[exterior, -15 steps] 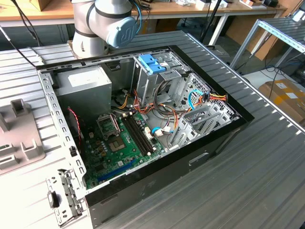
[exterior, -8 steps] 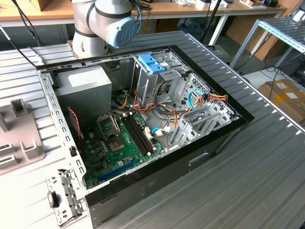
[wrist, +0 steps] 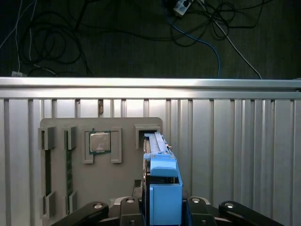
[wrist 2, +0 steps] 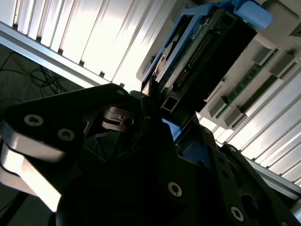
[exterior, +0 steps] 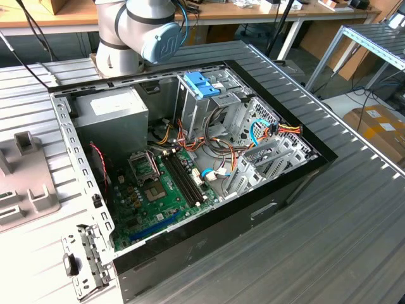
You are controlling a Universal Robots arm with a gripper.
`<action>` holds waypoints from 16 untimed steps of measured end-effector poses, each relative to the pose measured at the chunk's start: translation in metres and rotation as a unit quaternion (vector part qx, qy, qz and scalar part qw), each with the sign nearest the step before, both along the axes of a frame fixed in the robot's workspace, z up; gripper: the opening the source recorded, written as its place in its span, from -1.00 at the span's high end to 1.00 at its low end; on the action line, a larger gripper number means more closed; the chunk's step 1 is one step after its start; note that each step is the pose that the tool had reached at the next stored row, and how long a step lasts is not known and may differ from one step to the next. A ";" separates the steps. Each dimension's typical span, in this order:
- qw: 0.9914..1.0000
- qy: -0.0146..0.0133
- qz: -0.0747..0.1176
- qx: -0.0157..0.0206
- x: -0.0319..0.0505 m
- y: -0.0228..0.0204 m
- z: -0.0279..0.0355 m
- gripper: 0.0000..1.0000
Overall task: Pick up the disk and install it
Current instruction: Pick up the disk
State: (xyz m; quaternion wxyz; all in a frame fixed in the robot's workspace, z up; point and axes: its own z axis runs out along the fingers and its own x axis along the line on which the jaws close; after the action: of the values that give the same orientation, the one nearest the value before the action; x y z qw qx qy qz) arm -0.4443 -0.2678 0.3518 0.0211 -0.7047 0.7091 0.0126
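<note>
hand astride upright disk held above grey fixture

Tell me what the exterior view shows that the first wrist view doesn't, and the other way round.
Exterior view: the open computer case with its green motherboard, a metal drive cage and the arm behind it. First wrist view: the disk held on edge above a grey holder tray, a processor chip beside it, and the gripper at the disk's blue end. Shared: the ribbed metal table.
</note>
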 end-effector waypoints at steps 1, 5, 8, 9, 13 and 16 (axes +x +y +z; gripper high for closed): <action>1.000 0.000 0.000 0.000 0.0000 0.0000 0.0007 0.26; 1.000 0.000 0.000 0.000 0.0000 0.0000 0.0042 0.26; 1.000 0.000 0.000 0.001 0.0000 0.0000 0.0068 0.26; 1.000 0.000 0.000 0.001 0.0000 0.0000 0.0073 0.26; 1.000 0.000 0.000 0.001 0.0000 0.0000 0.0103 0.26; 1.000 0.000 0.000 0.002 0.0000 0.0000 0.0249 0.26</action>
State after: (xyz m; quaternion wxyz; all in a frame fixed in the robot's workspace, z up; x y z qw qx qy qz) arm -0.4443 -0.2678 0.3767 0.0226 -0.7047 0.7090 0.0142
